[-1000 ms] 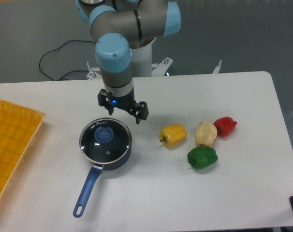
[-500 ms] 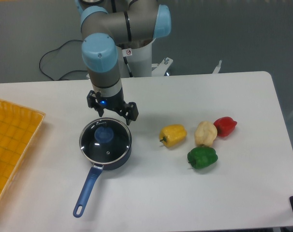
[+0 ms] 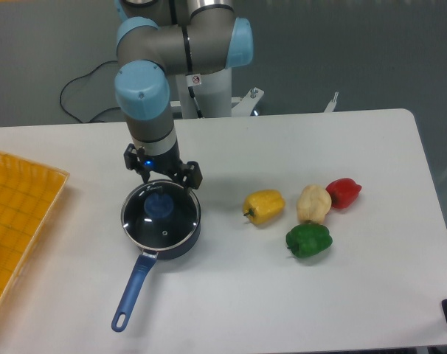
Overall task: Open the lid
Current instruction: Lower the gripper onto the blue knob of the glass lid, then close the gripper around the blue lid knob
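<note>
My tool (image 3: 161,175) hangs over the far rim of the glass lid (image 3: 161,214), fingers spread apart, gripping nothing. Lid sits closed on the dark blue saucepan (image 3: 146,258), left-centre of the white desk (image 3: 231,295), blue knob (image 3: 161,206) just below my fingers; whether they touch it, I cannot tell.
</note>
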Controlling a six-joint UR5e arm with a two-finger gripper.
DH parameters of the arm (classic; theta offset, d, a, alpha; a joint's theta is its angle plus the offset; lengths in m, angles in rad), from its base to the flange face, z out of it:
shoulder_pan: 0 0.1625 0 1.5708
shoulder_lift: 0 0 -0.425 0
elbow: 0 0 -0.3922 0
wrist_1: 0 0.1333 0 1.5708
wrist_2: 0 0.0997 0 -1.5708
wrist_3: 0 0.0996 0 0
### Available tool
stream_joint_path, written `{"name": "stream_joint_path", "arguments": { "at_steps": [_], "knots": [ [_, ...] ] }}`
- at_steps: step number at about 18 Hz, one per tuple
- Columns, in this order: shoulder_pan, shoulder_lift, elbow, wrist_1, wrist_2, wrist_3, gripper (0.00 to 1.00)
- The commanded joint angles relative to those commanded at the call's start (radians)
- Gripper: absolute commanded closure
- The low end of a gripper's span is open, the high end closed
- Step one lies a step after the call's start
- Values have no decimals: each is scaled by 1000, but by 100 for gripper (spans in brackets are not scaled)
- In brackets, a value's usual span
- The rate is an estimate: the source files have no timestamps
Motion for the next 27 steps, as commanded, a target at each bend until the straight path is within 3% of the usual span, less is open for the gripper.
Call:
{"name": "stream_joint_path", "arguments": {
  "at_steps": [10, 27],
  "knots": [
    [-28, -55, 41, -2, 3, -38, 0],
    [-17, -100, 43, 37, -5, -35, 0]
  ]
}}
